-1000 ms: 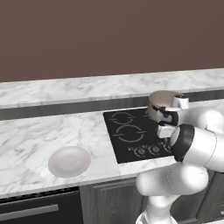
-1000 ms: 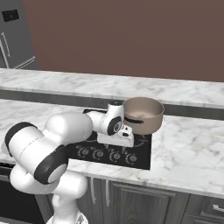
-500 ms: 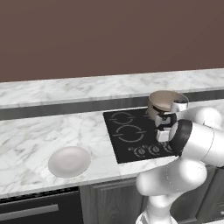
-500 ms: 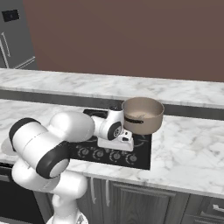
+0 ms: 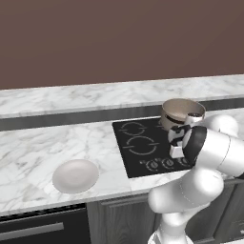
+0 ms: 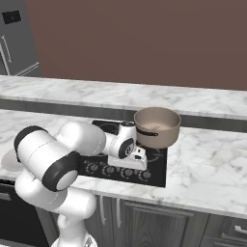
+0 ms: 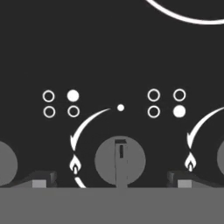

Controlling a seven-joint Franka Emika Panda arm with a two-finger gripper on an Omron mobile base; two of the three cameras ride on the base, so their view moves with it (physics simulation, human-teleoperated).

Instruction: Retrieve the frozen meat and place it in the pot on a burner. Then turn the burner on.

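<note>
Pot point(image 5: 181, 113) inside partly hidden by its wall, contents too small to tell. Dial point(image 7: 120, 164) nearly whole in hand view; neighbour dials point(image 7: 6, 164) cut at sides. Burner point(image 7: 188, 11) ring cut at top.

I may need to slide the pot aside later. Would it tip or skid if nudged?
The pot looks wide and squat with a flat base, so tipping seems unlikely. It sits on smooth black glass cooktop, so it would probably skid easily. Its thick wall suggests some weight, though that is a guess.
</note>
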